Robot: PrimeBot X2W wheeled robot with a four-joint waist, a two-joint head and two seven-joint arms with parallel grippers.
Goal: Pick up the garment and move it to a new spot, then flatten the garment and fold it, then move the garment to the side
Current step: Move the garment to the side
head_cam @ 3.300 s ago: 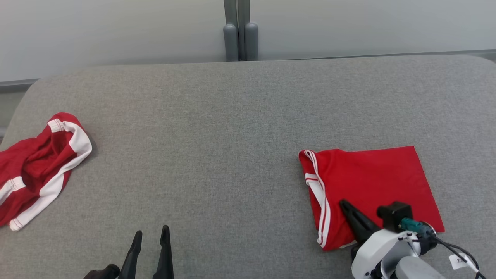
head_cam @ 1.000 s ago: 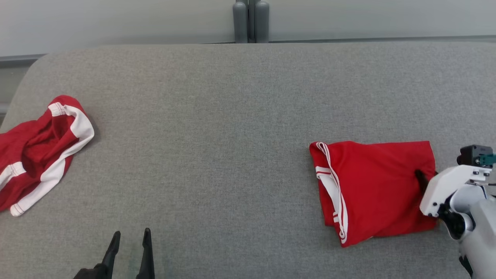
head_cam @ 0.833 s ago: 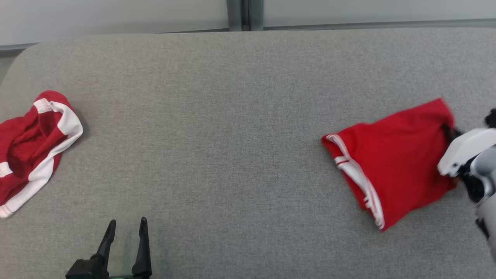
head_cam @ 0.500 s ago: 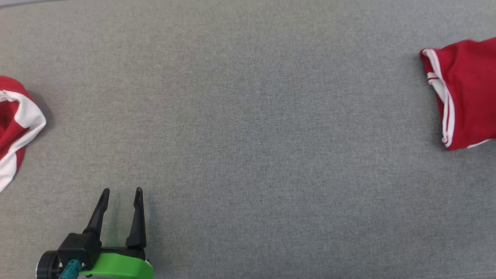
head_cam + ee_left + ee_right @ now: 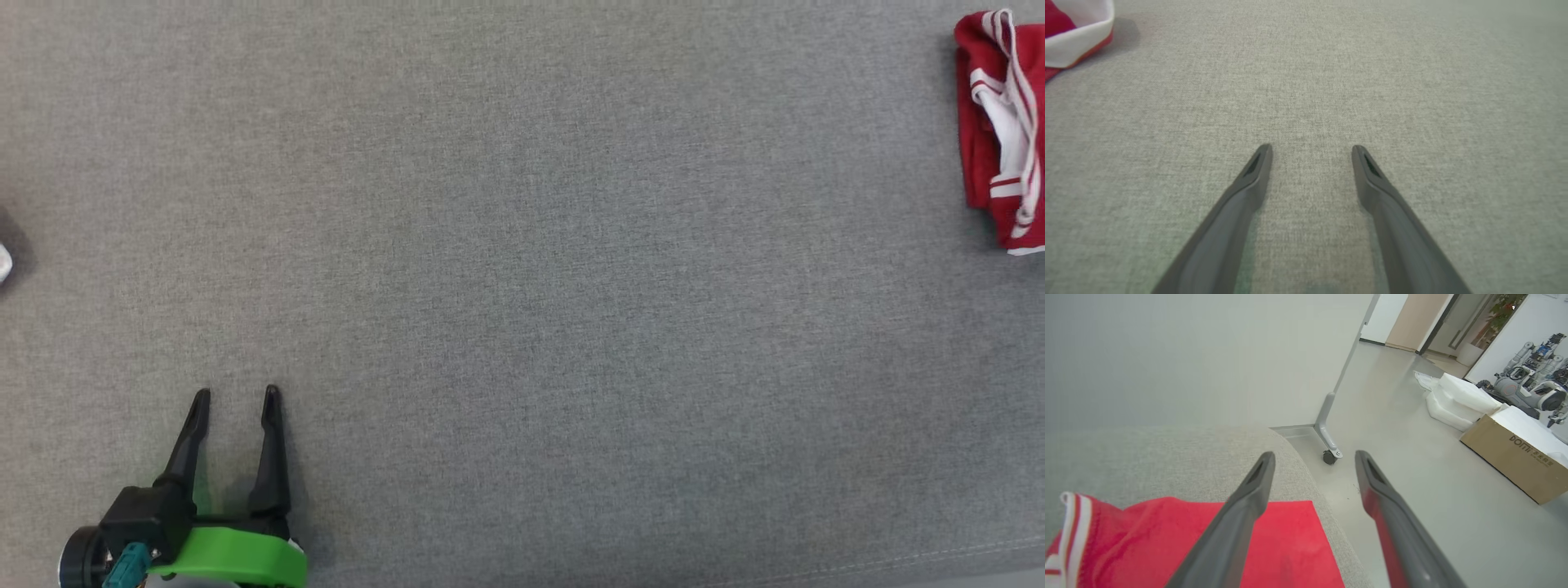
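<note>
The folded red garment (image 5: 1000, 122) with white stripes lies at the far right of the grey fabric table (image 5: 522, 286). In the right wrist view the garment (image 5: 1167, 539) lies flat near the table's rounded corner. My right gripper (image 5: 1314, 455) hangs open just above it, with nothing between its fingers. My left gripper (image 5: 235, 394) stands open at the lower left, low over bare fabric and far from the garment. The left wrist view shows this left gripper (image 5: 1311, 148) holding nothing.
A second, crumpled red and white garment (image 5: 1073, 36) lies to the left of my left gripper; a white sliver (image 5: 2, 263) shows at the head view's left edge. Beyond the table's right end are floor, a partition's wheeled foot (image 5: 1329, 456), white foam (image 5: 1457, 400) and a cardboard box (image 5: 1511, 457).
My right gripper pulled the folded garment towards the table's right end and has let go of it. The head camera has tilted down, shifting the whole picture. The left gripper stays open.
</note>
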